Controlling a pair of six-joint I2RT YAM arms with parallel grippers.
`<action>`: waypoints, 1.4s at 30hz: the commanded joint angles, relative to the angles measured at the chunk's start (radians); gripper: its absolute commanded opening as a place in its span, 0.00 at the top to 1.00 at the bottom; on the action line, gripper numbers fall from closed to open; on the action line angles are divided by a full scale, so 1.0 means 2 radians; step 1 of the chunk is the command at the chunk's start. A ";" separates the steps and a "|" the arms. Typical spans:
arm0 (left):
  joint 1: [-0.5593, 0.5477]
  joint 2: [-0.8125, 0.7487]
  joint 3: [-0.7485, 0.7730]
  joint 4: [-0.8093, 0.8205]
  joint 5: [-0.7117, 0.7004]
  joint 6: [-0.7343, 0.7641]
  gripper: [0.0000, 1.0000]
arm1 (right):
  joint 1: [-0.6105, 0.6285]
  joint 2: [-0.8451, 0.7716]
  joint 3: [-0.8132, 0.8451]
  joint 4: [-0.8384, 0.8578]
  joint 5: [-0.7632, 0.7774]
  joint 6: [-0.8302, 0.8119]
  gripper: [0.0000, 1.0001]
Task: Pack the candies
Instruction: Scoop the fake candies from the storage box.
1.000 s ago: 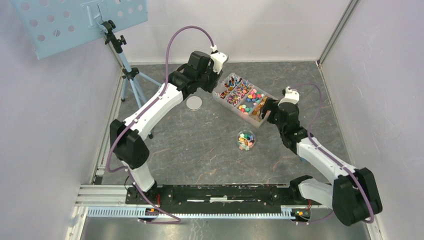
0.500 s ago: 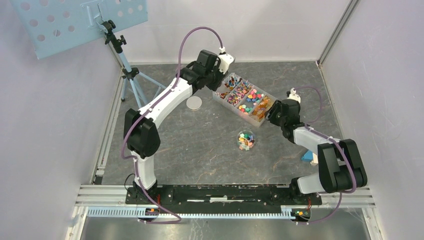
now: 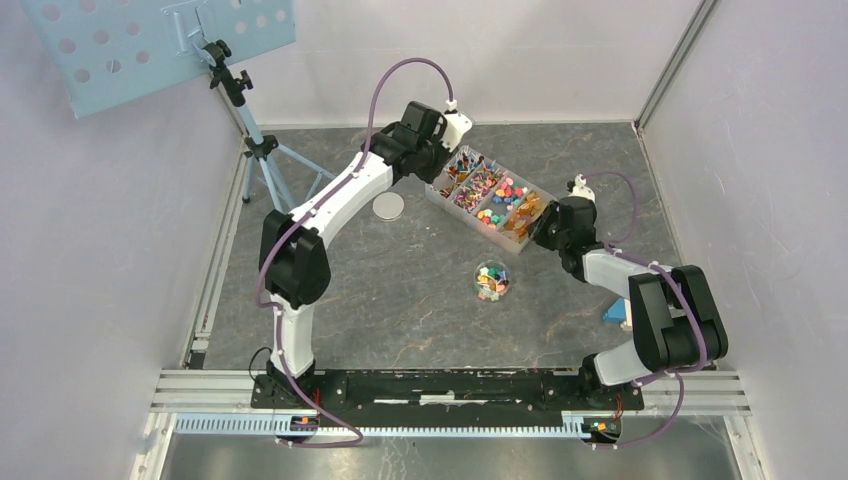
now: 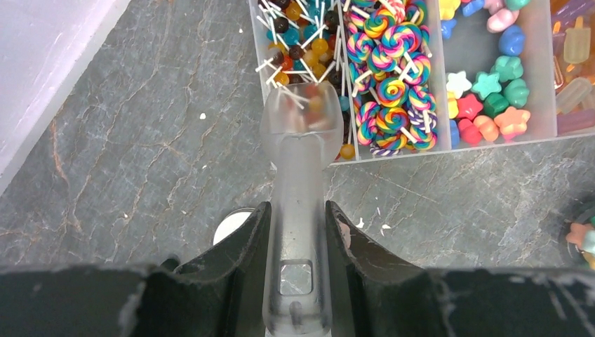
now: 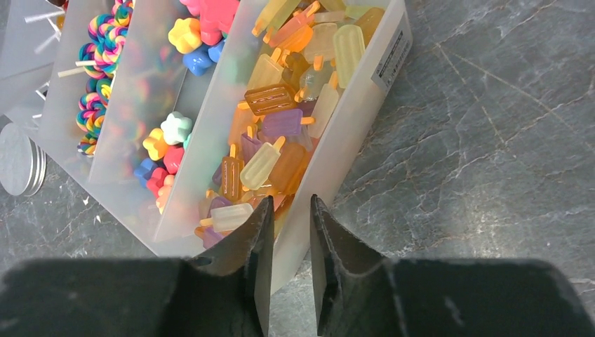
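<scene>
The candies fill a clear divided box: small ball lollipops, swirl lollipops, stars and ice-lolly shapes. My left gripper is shut on the handle of a translucent scoop. The scoop's bowl sits over the ball-lollipop compartment at the box's far-left corner. My right gripper has its jaws closed on the end wall of the box, one finger inside among the ice-lolly candies and one outside. A small round jar with mixed candies stands in front of the box.
A grey round lid lies on the stone-patterned floor left of the box, and shows behind my left fingers. A tripod stand with a perforated blue board is at the back left. A blue object lies beside the right arm.
My right gripper has moved down onto the box's end wall and its jaws have closed on it. The left arm has moved lower, with the scoop over the box's far-left compartment.
</scene>
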 commanded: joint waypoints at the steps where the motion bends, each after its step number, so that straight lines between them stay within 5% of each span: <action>1: 0.002 0.014 0.025 0.001 -0.022 0.035 0.98 | -0.002 0.007 0.013 0.006 -0.005 -0.021 0.76; 14: 0.004 0.026 -0.004 0.048 -0.006 0.022 0.98 | -0.002 0.017 0.010 0.008 -0.025 -0.036 0.85; 42: 0.014 -0.016 -0.095 0.076 -0.019 -0.004 0.98 | -0.002 0.016 0.017 0.004 -0.028 -0.043 0.88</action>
